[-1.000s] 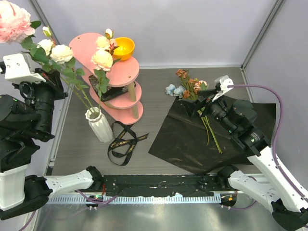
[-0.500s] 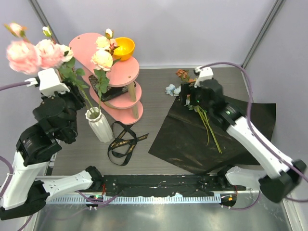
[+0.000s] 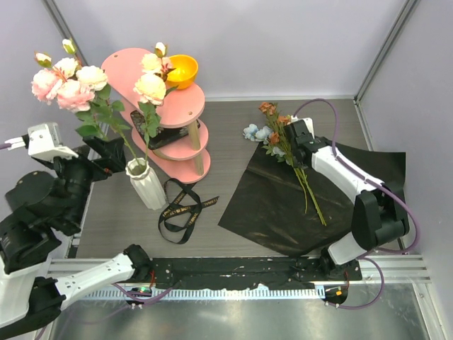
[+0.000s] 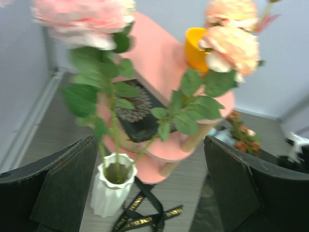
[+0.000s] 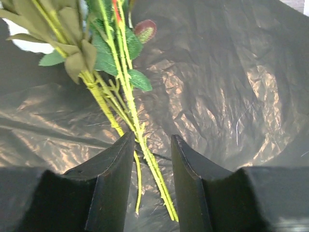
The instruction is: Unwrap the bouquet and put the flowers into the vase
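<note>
"Two lots of flowers from above?"

"Yes. Several flowers [image 3: 62,83] stood in the vase [image 3: 147,185] near the table's [image 3: 233,120] left edge. The left gripper [image 3: 112,154] hung wide beside it, holding nothing. The remaining flowers [image 3: 272,133] lay on the black sheet [image 3: 276,209] toward the right edge, under the right gripper [image 3: 291,142]."

"Left wrist?"

"Fingers [image 4: 67,188] spread well clear of the vase [image 4: 112,191], so its flowers stood unaided."

"Right wrist?"

"Fingers [image 5: 113,179] stood narrow astride the stems [image 5: 126,99], not pinching; set low, I judged, to take them by the stalks."
</note>
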`<state>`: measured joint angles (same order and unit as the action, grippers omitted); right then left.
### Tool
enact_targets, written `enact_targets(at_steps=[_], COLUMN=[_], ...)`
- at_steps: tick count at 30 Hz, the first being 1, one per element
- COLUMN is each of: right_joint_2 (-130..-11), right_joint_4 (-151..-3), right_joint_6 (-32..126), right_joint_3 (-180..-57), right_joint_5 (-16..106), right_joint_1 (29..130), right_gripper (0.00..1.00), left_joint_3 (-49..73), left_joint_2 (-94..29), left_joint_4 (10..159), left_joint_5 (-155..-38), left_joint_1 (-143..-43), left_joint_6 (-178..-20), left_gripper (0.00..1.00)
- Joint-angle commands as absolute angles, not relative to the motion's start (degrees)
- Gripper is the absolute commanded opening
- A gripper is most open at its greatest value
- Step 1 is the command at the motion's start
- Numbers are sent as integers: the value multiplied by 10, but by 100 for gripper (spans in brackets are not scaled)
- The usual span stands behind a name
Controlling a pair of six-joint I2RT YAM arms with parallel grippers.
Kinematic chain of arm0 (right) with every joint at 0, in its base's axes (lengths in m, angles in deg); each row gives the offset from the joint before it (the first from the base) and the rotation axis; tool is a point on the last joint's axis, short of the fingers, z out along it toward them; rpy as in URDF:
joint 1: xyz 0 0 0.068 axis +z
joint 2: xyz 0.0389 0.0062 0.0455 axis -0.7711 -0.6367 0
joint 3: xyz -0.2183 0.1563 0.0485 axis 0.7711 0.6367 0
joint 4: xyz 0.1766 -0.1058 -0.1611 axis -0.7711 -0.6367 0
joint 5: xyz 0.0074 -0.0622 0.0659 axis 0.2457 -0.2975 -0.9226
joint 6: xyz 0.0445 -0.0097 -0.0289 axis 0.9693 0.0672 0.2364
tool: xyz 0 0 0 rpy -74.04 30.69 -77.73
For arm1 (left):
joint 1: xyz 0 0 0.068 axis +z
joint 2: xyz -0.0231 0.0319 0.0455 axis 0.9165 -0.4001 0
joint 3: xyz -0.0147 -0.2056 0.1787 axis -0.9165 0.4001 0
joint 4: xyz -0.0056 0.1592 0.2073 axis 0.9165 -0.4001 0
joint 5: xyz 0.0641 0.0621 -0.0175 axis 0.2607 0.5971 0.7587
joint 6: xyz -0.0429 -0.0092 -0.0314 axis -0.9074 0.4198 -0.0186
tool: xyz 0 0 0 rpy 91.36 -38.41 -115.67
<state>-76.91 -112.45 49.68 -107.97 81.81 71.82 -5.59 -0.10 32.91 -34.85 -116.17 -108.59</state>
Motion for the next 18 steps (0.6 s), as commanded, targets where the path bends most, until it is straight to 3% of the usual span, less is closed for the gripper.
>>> enact_targets(at_steps=[1,7,18], right_joint_2=[-783,-814,-847], right_joint_4=[-1125,-1095,-1004], right_joint_6=[508,516,506], right_joint_3=[-1073,-1070,-1047], right_joint_5=[811,793,807], right_joint_1=[704,692,682], right_gripper=[42,41,33], left_joint_3=[-79,-106,-95], left_joint_2=[20,16,3], left_joint_4=[347,349,344], left_joint_5=[-558,-708,-777], left_joint_1=[-1161,-1161,-1161], left_joint_6=[-1091,-1097,-1101], left_gripper=[96,96,96])
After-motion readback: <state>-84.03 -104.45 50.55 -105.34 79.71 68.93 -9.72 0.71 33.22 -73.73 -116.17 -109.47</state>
